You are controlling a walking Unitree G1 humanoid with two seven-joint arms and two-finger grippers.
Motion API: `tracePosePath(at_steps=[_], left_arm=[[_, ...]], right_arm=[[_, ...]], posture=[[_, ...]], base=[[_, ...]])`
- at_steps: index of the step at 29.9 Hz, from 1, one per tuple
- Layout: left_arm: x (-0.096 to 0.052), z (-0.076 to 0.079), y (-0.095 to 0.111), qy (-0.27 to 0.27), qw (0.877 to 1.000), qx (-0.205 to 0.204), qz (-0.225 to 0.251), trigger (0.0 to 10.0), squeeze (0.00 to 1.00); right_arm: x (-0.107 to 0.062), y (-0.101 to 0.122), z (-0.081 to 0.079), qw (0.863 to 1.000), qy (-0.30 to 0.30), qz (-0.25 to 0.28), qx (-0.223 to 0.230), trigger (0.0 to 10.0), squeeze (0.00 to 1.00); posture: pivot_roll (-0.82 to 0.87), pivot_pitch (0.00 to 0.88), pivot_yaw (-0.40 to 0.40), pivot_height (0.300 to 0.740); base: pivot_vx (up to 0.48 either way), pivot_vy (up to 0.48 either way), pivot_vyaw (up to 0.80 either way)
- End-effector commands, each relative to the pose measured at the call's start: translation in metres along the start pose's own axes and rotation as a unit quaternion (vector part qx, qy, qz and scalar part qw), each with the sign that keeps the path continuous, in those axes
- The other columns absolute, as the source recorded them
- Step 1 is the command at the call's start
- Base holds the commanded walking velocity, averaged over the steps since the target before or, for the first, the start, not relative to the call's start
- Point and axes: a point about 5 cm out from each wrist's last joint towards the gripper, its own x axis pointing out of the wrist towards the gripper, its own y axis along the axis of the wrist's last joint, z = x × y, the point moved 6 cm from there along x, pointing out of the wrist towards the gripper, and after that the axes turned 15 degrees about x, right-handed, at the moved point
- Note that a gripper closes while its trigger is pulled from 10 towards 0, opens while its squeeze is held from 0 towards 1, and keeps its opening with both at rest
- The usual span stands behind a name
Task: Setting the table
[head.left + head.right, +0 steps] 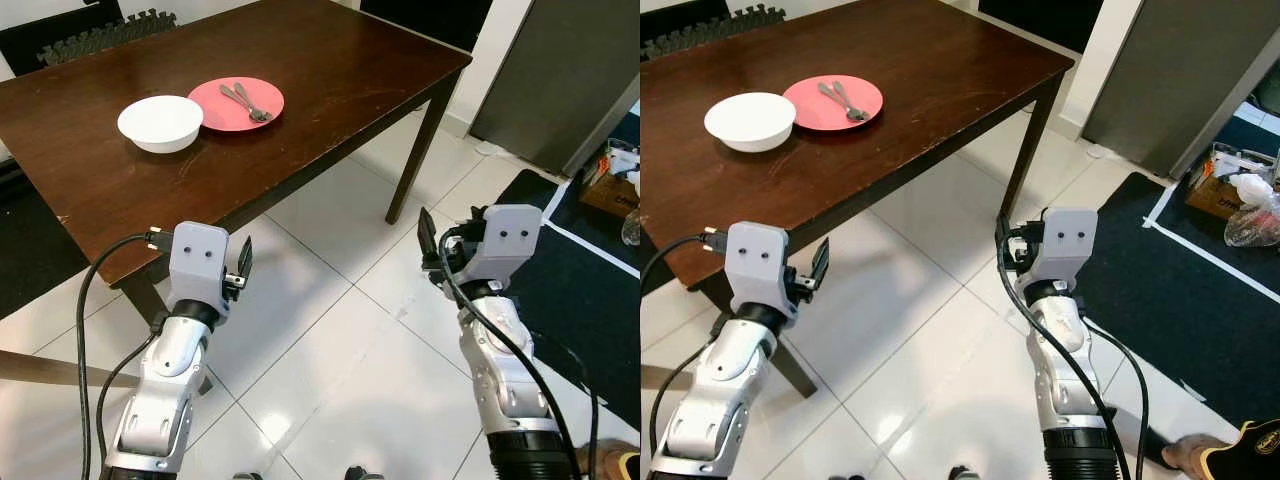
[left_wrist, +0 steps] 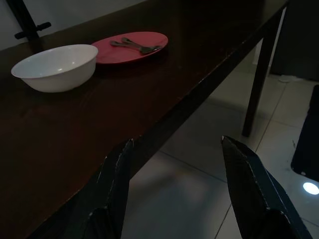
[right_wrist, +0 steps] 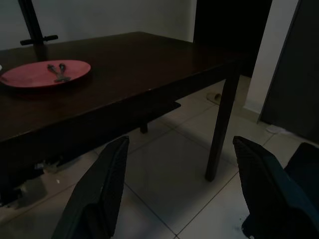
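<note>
Both arms raised short of the dark wooden worktop (image 1: pixel 330 90), left gripper (image 2: pixel 174 191) and right gripper (image 3: pixel 179 191) empty with jaws spread, evidently readied for reaching; white bowl (image 1: pixel 160 123) sits touching the red plate (image 1: pixel 225 108); two spoons (image 1: pixel 246 101) lie on it, awaiting distribution.

white bowl (image 2: pixel 55 66), red plate (image 2: pixel 130 47), dark table (image 2: pixel 164 84)

2 silver arms, black fingers (image 2: pixel 246 189), black cables
</note>
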Motion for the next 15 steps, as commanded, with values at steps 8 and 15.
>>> tracePosePath(at_steps=[8, 15], left_arm=[[-0.0022, 0.0043, -0.0075, -0.007, 1.0, -0.001, -0.01, 10.0, 0.0], [-0.0022, 0.0054, -0.0071, -0.009, 1.0, -0.002, -0.009, 10.0, 0.0]], right_arm=[[-0.0007, -0.0025, 0.0025, 1.0, -0.004, -0.003, -0.009, 10.0, 0.0], [-0.0009, -0.0033, 0.0027, 1.0, -0.004, -0.004, -0.009, 10.0, 0.0]], posture=[[0.05, 0.1, 0.037, 0.74], [0.05, 0.103, 0.039, 0.74]], base=[[0.48, 0.0, 0.0], [0.48, 0.0, 0.0]])
